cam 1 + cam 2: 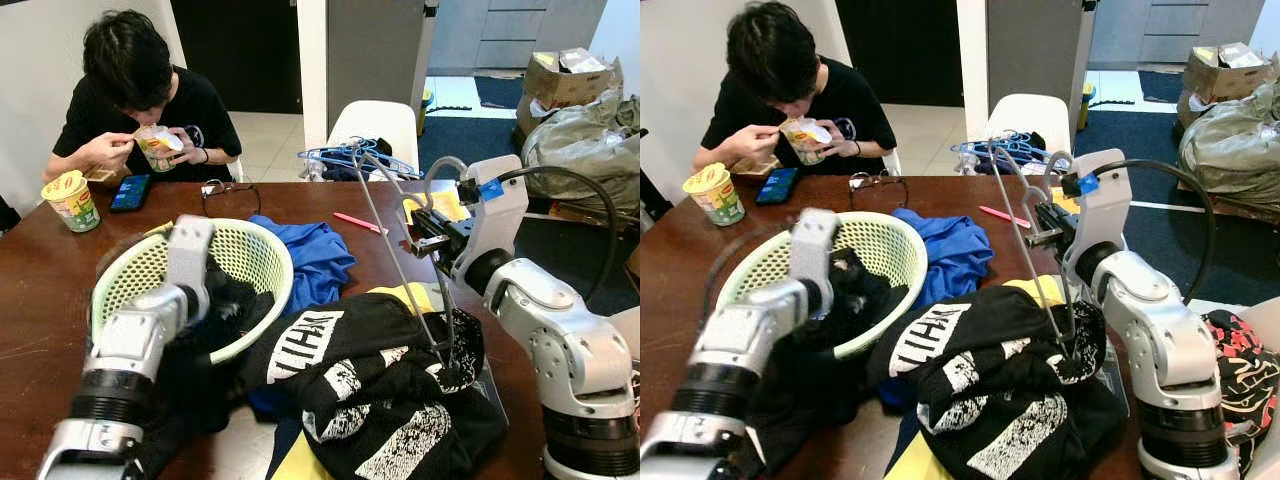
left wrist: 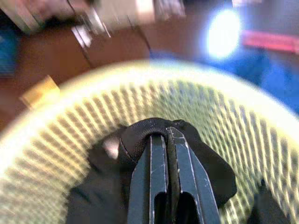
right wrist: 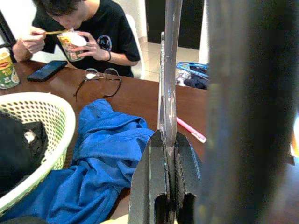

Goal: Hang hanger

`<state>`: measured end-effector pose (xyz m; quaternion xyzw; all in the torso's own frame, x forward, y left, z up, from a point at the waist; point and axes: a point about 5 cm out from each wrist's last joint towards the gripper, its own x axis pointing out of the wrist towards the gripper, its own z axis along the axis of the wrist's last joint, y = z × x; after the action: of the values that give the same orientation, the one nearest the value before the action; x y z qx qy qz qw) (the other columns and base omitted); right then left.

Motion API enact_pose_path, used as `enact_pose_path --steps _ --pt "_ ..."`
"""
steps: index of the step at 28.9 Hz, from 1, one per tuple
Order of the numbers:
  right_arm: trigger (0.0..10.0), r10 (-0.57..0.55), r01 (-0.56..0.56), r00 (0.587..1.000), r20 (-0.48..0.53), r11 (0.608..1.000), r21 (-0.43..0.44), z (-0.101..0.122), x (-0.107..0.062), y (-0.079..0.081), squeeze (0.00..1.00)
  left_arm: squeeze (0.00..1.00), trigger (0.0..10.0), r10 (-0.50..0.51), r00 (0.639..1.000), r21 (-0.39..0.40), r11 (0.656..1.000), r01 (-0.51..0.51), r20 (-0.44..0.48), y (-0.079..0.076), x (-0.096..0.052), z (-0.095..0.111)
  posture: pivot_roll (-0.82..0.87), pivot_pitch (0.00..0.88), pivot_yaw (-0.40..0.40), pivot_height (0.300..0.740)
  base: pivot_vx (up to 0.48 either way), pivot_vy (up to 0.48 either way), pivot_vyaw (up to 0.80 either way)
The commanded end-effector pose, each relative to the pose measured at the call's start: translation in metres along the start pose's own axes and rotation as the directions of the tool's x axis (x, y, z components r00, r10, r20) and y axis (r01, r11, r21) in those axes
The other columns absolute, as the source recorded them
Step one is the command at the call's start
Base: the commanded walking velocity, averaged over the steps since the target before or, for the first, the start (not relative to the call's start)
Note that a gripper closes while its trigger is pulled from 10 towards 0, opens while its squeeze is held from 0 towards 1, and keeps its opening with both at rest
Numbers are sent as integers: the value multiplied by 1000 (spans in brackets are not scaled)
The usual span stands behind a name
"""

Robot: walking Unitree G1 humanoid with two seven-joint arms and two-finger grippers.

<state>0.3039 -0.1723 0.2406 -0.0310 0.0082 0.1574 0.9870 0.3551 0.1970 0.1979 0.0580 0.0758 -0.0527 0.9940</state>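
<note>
Bare table (image 1: 40, 300) is left at the near left and the far middle. The centre is blocked by the basket (image 1: 255, 262), blue garment (image 1: 315, 255) and black shirt (image 1: 370, 395); the far left is taken by a seated person (image 1: 140, 100), a cup (image 1: 72, 200) and a phone (image 1: 130, 192).

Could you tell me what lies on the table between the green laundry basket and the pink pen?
A crumpled blue garment lies there, against the basket rim, with the pink pen just beyond it; both eye views show this.

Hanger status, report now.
Right gripper shut on metal hanger, its lower end over the black printed shirt. Left gripper shut on black garment in green basket. Person eating across table.
</note>
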Motion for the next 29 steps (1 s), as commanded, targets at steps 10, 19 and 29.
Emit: enact_pose_path --steps 10,19,29 --pt "10000 -8 6 1000 30 999 46 0 7 3 0 0 0 159 734 150 930 -335 660 17 -59 161 -58 0 80 740 0 0 0" --pt "10000 -5 2 999 50 998 64 1 10 6 0 0 0 71 676 181 938 -296 734 -4 -66 175 -51 0 86 740 0 0 0" --pt "10000 -24 21 999 48 998 62 0 9 3 0 0 1255 -201 840 270 960 67 503 -75 -33 103 -50 0 93 740 0 0 0"
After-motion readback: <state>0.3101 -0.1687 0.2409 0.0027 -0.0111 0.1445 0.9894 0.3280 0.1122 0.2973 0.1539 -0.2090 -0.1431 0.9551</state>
